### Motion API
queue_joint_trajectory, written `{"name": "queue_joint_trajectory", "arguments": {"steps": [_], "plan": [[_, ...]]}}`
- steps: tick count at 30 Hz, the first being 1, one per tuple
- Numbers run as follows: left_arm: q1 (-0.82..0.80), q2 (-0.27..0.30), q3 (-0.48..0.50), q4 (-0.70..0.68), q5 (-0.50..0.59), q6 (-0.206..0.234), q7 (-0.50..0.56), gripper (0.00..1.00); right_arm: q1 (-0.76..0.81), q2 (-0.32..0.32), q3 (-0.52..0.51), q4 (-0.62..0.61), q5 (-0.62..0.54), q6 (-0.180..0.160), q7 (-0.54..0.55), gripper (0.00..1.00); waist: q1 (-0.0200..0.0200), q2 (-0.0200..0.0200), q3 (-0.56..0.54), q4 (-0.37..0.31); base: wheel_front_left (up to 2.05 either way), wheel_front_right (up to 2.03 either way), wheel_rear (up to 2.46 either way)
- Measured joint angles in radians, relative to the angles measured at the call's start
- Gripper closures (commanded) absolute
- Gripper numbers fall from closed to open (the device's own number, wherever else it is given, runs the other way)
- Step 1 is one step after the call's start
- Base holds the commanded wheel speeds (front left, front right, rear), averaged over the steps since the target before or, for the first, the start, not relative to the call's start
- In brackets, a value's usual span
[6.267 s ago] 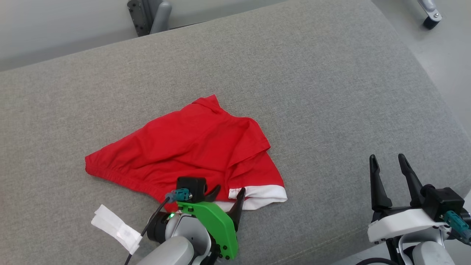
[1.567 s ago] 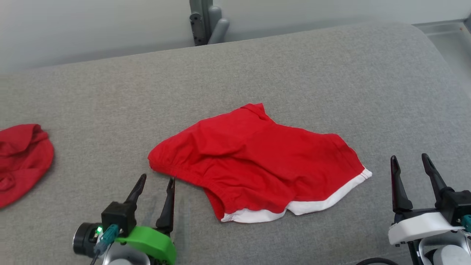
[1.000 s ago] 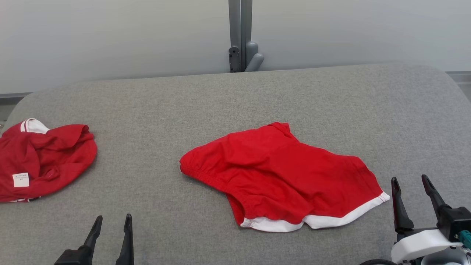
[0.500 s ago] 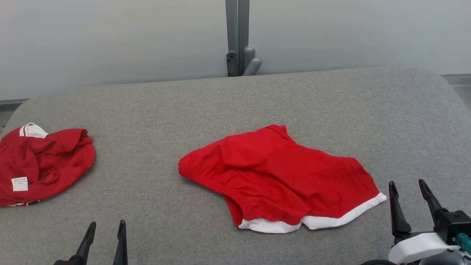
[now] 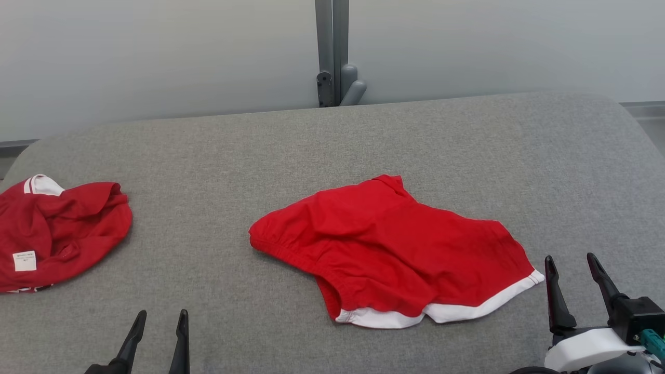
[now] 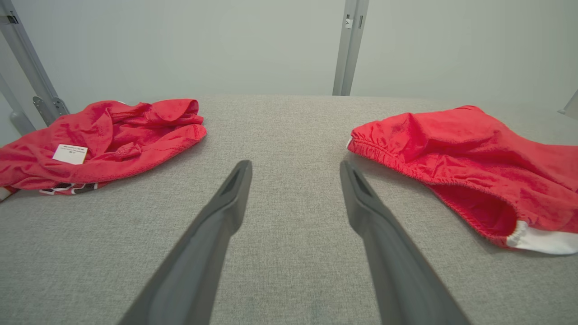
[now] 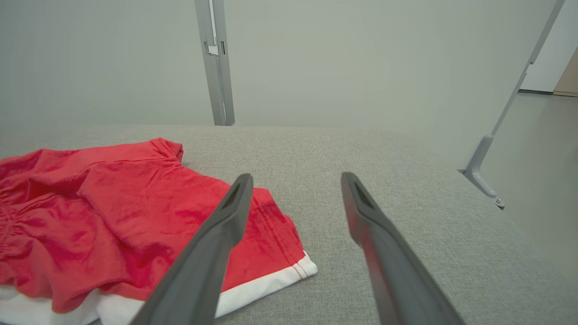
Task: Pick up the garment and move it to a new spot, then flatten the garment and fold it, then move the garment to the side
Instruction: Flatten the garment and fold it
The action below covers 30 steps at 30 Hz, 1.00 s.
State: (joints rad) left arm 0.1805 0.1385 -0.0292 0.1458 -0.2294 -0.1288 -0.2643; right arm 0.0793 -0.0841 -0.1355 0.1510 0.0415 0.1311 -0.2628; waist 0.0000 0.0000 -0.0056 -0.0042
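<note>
Grey fabric covers the counter [image 5: 260, 156], with a pale wall and a grey post [image 5: 332, 47] behind its far edge. Red shorts [image 5: 405, 249], my garment, lie about mid-counter, a little toward the right, with the elastic waist to the left and the white hems toward the near edge. They are spread but rumpled, one layer lapping another, so I judge flattening comes before any fold. My left end effector [image 5: 162, 313] and right end effector [image 5: 570, 257] hang at the near edge, both spread wide and empty, one on each side of the shorts. That is a sensible stance for taking two corners at once. A second red heap [image 5: 62, 228] sits at the left edge, well apart. Its white label [image 5: 24, 261] carries print too small to read, and the dark lettering [image 6: 67, 188] under its near fold is also illegible.
</note>
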Motion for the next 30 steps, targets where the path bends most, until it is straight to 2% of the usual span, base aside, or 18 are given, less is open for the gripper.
{"name": "queue_joint_trajectory", "arguments": {"steps": [10,13,17,20,23,25,28,30], "plan": [[-0.003,0.008,-0.016,0.004,-0.007,0.000,0.000,0.00,-0.004,0.000,0.008,-0.001,0.000,0.000,0.000,0.00,0.0001,0.0000,0.000,-0.005,0.00,0.00,0.00],[-0.005,0.005,-0.067,0.030,-0.028,0.000,0.000,0.00,-0.004,-0.010,0.026,-0.007,0.033,0.000,0.000,0.00,0.0001,0.0000,-0.001,-0.004,0.00,0.00,0.00],[-0.025,0.038,-0.210,0.062,-0.080,-0.002,0.090,0.00,0.004,-0.110,0.061,0.047,0.061,0.000,0.007,0.00,0.0001,0.0000,-0.003,-0.001,0.00,0.00,0.00],[-0.061,0.048,-0.286,0.017,-0.119,-0.002,0.209,0.00,-0.016,-0.207,0.104,0.075,0.072,0.000,0.099,0.00,0.0001,0.0000,0.001,-0.007,0.00,0.00,0.00],[-0.082,0.027,-0.327,-0.019,-0.151,-0.002,0.325,0.00,-0.075,-0.281,0.172,0.101,0.093,0.001,0.219,0.00,0.0001,0.0000,0.013,-0.015,0.00,0.00,0.00],[-0.101,-0.007,-0.345,-0.035,-0.182,0.003,0.397,0.00,-0.116,-0.315,0.212,0.124,0.118,0.001,0.286,0.00,0.0000,0.0000,0.028,-0.019,0.00,0.00,0.00],[-0.146,-0.049,-0.383,-0.045,-0.200,0.019,0.462,0.00,-0.187,-0.344,0.284,0.161,0.151,0.001,0.349,0.00,0.0000,0.0001,0.058,-0.024,0.00,0.00,0.00],[-0.176,-0.056,-0.405,-0.031,-0.196,0.032,0.496,0.00,-0.232,-0.360,0.333,0.191,0.162,0.001,0.370,0.00,0.0001,0.0000,0.080,-0.027,0.00,0.00,0.00]]}}
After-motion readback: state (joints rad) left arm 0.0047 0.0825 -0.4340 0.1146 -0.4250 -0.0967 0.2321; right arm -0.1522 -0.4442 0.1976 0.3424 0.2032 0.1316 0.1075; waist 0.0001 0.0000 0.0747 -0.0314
